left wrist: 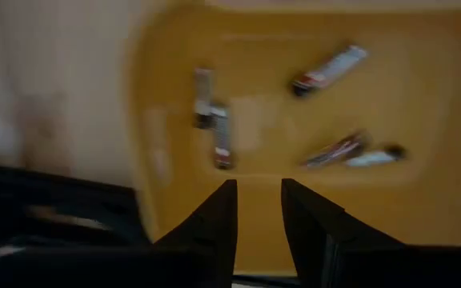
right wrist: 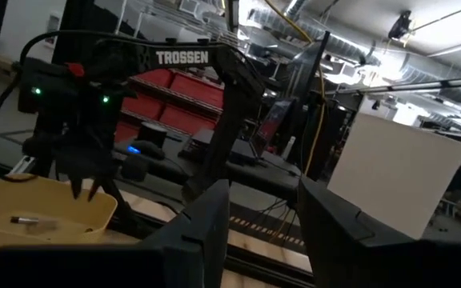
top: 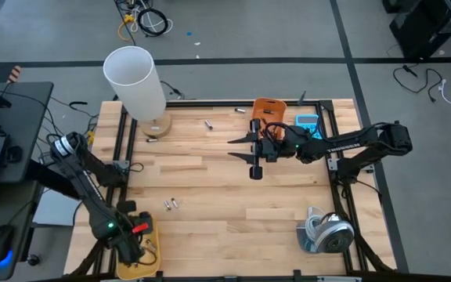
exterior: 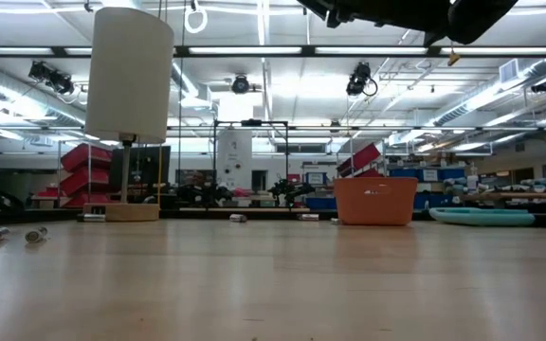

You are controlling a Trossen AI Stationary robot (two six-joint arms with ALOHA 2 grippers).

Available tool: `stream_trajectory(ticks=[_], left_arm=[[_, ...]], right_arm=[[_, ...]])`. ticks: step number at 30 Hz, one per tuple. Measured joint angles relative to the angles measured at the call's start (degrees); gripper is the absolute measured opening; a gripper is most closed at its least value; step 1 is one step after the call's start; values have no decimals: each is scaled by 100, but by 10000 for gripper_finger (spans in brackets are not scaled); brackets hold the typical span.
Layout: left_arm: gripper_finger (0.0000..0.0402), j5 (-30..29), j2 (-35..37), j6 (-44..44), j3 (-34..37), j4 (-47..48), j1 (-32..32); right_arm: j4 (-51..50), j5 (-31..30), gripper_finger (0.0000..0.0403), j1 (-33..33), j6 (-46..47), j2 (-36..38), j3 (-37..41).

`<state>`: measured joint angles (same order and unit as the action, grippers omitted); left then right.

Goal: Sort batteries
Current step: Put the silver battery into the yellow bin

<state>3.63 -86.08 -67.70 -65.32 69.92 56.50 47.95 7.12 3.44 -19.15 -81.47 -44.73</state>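
High view: at the tabletop's [top: 233,196] front left corner the left tool [top: 135,243] hangs over a yellow tray [left wrist: 422,208], fingers [left wrist: 218,216] parted and holding nothing. Five batteries [left wrist: 214,132] lie in that tray. Two more batteries [top: 171,204] rest on the wood near the left edge, others by the lamp [top: 135,82] at the back. Right tool [top: 255,153], open and empty, hovers mid-tabletop before an orange bin [top: 269,110] at the back edge.
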Motion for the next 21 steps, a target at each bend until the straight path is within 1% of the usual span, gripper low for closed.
stream_trajectory(ticks=[3, 6, 7, 10, 11, 13, 15, 17, 19, 21], left_arm=[[101, -275, 0, 32, -75, 520, -171], [101, -680, 0, 467, -325, 775, -452], [101, -943, 1, 693, -426, 808, -564], [101, -2054, 4, 1515, -665, 801, -894], [101, -2458, 6, 1869, -690, 805, -992], [101, -2965, 9, 2777, -681, 790, -1196], [101, -3119, 9, 3653, -592, 790, -1403], [101, -3124, 9, 4224, -432, 816, -1633], [101, -3122, 9, 4394, -227, 782, -1886], [101, -3048, 9, 4327, 16, 734, -2172]], right_arm=[[2, -23, 136, 0, 98, 0, 0], [-17, -27, 134, 7, 156, 0, 0], [-20, -27, 133, 7, 158, 0, -2], [-20, -35, 133, 7, 161, 0, 0], [-22, -41, 133, 7, 161, 0, 0], [-33, -43, 133, 7, 161, 0, 0], [-98, -43, 133, 7, 159, 0, -2], [-202, -45, 132, 7, 157, 0, -2], [-271, -45, 131, 10, 151, 0, -2], [-353, -45, 131, 18, 115, 0, -2]])
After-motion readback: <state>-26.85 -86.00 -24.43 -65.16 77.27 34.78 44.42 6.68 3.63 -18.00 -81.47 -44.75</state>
